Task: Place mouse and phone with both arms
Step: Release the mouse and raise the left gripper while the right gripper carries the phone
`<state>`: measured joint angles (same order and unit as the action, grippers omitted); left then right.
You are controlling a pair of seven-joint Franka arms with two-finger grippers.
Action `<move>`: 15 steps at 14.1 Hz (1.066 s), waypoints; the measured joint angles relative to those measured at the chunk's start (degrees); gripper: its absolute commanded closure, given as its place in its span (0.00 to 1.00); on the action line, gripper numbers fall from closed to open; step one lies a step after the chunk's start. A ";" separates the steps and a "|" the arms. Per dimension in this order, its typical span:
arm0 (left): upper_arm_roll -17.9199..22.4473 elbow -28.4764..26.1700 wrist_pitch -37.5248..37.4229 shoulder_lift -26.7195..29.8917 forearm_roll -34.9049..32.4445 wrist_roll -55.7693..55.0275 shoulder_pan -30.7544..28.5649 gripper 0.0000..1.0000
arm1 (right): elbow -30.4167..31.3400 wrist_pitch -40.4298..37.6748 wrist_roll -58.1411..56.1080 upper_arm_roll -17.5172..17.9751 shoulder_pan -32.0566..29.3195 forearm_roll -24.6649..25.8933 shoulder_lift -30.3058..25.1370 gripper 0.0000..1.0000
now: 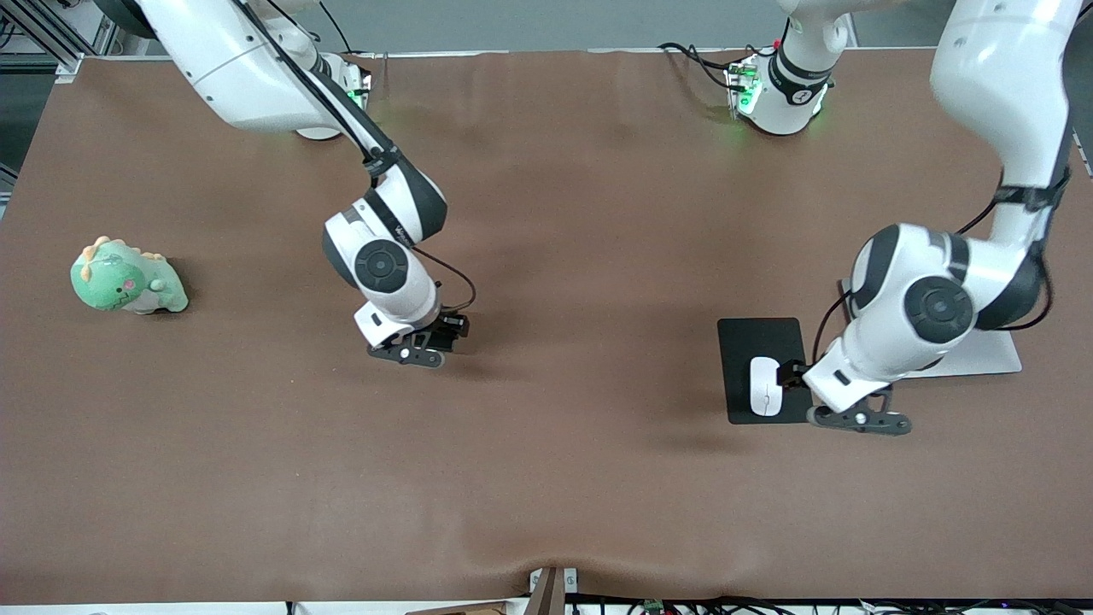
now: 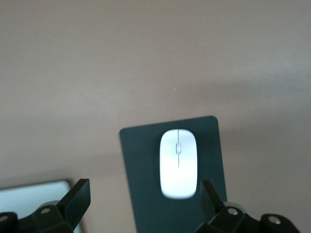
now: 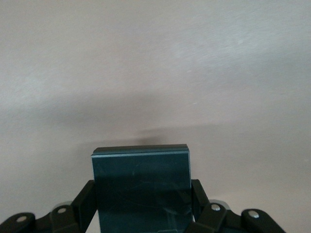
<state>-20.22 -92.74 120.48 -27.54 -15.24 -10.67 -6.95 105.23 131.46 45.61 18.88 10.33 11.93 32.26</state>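
The white mouse (image 1: 766, 385) lies on a flat black pad (image 1: 758, 342) toward the left arm's end of the table. It also shows in the left wrist view (image 2: 178, 162) on the pad (image 2: 141, 170). My left gripper (image 1: 797, 376) is open and empty just beside the mouse, high over the pad's edge; its fingertips (image 2: 77, 196) stand wide apart and the mouse lies close to one of them. My right gripper (image 1: 444, 333) is shut on the black phone (image 3: 141, 179), one finger (image 3: 199, 194) on each long side, over bare brown table near the middle.
A flat silver-grey slab (image 1: 982, 354) lies beside the pad under the left arm, and also shows in the left wrist view (image 2: 29, 194). A green dinosaur plush (image 1: 128, 278) sits at the right arm's end of the table. The brown cloth (image 1: 546, 478) covers the table.
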 measured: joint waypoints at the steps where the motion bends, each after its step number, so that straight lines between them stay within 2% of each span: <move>1: -0.01 0.99 -2.85 1.86 1.00 0.00 -0.06 0.00 | 0.91 -0.94 -0.92 1.93 -3.08 0.04 -0.79 1.00; 3: 0.05 2.47 -6.93 5.32 2.72 0.00 -0.38 0.00 | 3.16 -2.52 -3.85 5.71 -9.94 0.30 -2.47 1.00; 6: 1.29 3.37 -12.00 10.67 5.53 0.54 -1.79 0.00 | 6.16 -2.70 -8.17 6.99 -16.00 0.45 -4.42 1.00; 8: 4.38 3.39 -16.55 13.79 7.93 3.83 -0.83 0.00 | 7.34 -2.70 -11.32 7.05 -18.28 0.49 -5.05 1.00; 12: 14.46 3.45 -25.25 19.40 12.68 7.16 6.91 0.00 | 10.01 -2.66 -20.03 7.06 -24.56 0.53 -6.62 1.00; 15: 16.28 3.54 -31.49 23.95 13.16 7.14 10.02 0.00 | 12.55 -2.26 -25.85 6.99 -28.85 0.73 -8.14 1.00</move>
<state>-3.93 -89.20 88.99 -3.59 -2.08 -3.53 3.07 117.78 129.20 19.76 25.87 -18.51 12.66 24.12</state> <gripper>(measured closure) 0.000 0.194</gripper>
